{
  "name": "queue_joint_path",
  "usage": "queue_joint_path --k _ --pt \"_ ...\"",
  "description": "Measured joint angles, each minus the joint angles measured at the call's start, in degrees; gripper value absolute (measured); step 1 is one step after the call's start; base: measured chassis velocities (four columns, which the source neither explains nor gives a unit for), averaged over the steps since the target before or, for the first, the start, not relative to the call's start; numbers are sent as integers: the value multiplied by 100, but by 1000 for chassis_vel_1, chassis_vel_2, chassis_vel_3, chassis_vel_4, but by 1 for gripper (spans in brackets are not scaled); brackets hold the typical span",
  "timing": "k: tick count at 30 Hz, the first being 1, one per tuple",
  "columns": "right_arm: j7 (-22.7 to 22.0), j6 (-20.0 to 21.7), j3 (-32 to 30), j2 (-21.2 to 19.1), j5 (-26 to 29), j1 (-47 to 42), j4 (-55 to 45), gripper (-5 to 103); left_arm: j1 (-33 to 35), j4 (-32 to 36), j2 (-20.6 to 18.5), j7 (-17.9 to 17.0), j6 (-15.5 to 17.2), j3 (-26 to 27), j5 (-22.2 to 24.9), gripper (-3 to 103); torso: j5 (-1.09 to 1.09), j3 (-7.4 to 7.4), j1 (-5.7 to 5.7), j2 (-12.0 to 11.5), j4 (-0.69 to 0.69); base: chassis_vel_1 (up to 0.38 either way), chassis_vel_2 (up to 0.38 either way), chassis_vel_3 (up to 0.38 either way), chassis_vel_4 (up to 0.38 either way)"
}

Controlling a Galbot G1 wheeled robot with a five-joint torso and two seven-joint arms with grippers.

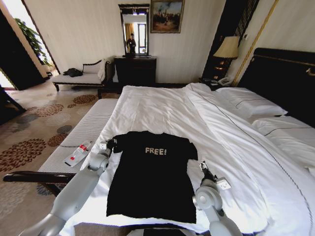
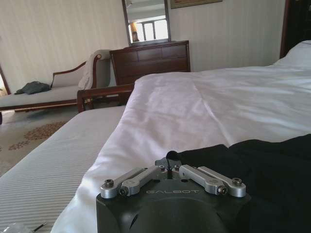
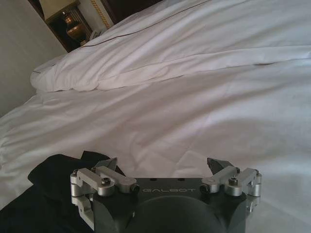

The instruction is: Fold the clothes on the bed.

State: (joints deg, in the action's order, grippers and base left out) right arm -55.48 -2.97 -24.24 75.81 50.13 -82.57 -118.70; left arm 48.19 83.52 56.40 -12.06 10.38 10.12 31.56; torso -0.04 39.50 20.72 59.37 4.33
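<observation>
One black T-shirt [image 1: 151, 177] spread flat, chest up, low in the middle of the head view, on the white duvet of the bed [image 1: 206, 128]. Left gripper [image 1: 111, 144] at the shirt's left sleeve, fingers drawn together, apparently pinching the sleeve edge, though hard to confirm. Right gripper [image 1: 203, 165] just beside the right sleeve, fingers spread, holding nothing. Left one probably spreading its sleeve outward, about to let go. A clear plastic bottle or pack on the bench, left of the left gripper.

Grey arms, black GALBOT-marked wrists
</observation>
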Motion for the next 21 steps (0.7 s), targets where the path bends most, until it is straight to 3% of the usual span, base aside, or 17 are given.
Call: queue_joint_path --k 10,13,15,21 --pt "138 -40 38 -91 111 177 14 100 120 -576 163 -436 -65 404 31 0 -1 0 0 0 2 0 0 0 0" --pt "214 -84 65 -182 283 402 115 100 270 -468 208 -706 10 650 157 16 -1 0 0 0 1 0 0 0 0" --pt "252 -109 69 -216 363 530 195 100 360 -370 207 -785 33 790 231 16 1 0 0 0 1 0 0 0 0" --pt "669 -128 141 -422 1058 1246 798 100 913 137 38 -827 59 1518 555 44 1 0 0 0 -1 0 0 0 0"
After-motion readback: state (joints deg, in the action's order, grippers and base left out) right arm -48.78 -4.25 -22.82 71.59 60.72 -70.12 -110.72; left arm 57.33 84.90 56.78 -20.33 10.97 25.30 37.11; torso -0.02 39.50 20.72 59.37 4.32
